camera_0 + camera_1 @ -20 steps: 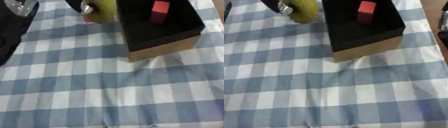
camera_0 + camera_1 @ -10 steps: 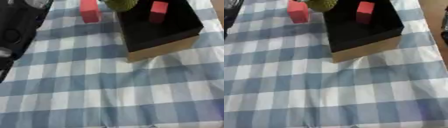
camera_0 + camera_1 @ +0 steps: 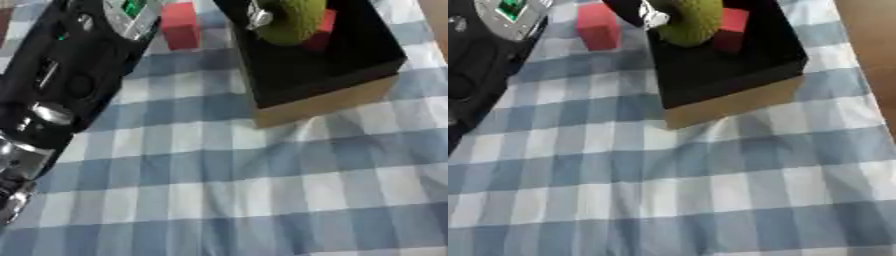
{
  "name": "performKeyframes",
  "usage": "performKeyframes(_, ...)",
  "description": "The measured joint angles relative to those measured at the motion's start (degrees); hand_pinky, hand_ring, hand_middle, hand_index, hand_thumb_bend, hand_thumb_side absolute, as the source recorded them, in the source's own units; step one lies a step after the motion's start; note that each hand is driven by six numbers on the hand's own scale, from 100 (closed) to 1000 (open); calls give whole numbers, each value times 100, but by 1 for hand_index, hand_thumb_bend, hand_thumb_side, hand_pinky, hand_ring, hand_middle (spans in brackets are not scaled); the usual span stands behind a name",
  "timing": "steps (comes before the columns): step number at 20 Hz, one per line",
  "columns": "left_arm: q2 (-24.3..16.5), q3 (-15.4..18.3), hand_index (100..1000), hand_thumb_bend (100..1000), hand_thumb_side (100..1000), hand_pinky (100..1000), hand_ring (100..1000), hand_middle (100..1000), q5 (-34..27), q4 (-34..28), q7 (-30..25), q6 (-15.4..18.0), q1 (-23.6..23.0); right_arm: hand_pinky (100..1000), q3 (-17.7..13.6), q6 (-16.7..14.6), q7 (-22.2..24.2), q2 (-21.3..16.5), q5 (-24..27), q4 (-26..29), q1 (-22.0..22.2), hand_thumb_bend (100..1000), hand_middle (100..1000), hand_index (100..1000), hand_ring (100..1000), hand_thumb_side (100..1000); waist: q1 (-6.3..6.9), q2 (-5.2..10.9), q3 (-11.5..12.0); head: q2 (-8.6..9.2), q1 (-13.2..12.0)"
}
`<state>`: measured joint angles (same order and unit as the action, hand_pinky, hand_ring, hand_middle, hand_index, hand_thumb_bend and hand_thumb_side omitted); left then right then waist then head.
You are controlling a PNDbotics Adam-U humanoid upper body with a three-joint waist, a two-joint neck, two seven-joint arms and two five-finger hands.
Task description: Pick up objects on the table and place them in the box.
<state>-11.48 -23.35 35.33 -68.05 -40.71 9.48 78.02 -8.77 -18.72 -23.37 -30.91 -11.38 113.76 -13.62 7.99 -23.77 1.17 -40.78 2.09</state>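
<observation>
Left hand (image 3: 642, 12) curled round green fuzzy object (image 3: 686, 20), held over black box (image 3: 737, 75) beside red block (image 3: 731, 22) inside. Second red block (image 3: 180, 25) on checked bench (image 3: 227, 200). Risk: release near box's left wall, object tipping out. Right hand unseen.

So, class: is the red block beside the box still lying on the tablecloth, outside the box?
Yes: one red block lies on the checked cloth left of the black box, outside its walls.
</observation>
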Motion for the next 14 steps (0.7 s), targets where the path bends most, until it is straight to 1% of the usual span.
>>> performKeyframes(1, 28, -5, 654, 100, 142, 738, 713, 619, 0, 69, -30, 44, -14, 891, 0, 0, 1, 6, 7, 0, -1, 100, 454, 855, 1000, 470, 0, 0, -3, 0, 0)
performKeyframes(2, 53, -5, 675, 105, 150, 741, 721, 626, -3, 130, -57, 91, -29, 891, 0, 1, 2, 9, 11, 0, -1, 100, 454, 855, 1000, 459, 0, 0, -3, 0, -1)
performKeyframes(3, 68, -6, 692, 100, 180, 745, 728, 636, -11, 178, -81, 140, -37, 891, 0, 3, 3, 19, 15, 0, -2, 100, 454, 855, 1000, 470, 0, 0, -4, 0, -1)
performKeyframes(5, 99, -7, 802, 187, 264, 770, 762, 692, -31, 237, -135, 246, -40, 891, 0, 9, 10, 42, 23, 0, -5, 100, 454, 855, 1000, 470, 0, 0, -4, 0, -1)
performKeyframes(6, 101, -8, 831, 215, 278, 779, 771, 706, -37, 256, -174, 304, -45, 891, 0, 11, 11, 42, 28, 0, -6, 100, 454, 855, 1000, 470, 0, 0, -4, 0, -1)
performKeyframes(7, 101, -8, 891, 287, 321, 803, 794, 740, -40, 268, -220, 363, -49, 891, 0, 11, 12, 42, 33, 0, -6, 100, 454, 854, 1000, 470, 0, 0, -4, 0, 0)
performKeyframes(9, 101, -6, 951, 388, 366, 842, 826, 773, -32, 269, -311, 470, -76, 891, 0, 13, 13, 42, 38, 0, -5, 100, 454, 854, 1000, 470, 0, 0, 4, 0, 2)
performKeyframes(11, 93, 1, 976, 464, 414, 850, 840, 787, 36, 266, -360, 531, -92, 891, -1, 13, 14, 42, 39, 0, -4, 100, 454, 855, 1000, 470, 0, 0, 22, -1, 5)
performKeyframes(14, 41, 69, 975, 509, 463, 851, 847, 788, 168, 229, -314, 556, -105, 891, -1, 16, 16, 42, 40, 0, 0, 100, 454, 855, 1000, 470, 0, 0, 48, -2, 10)
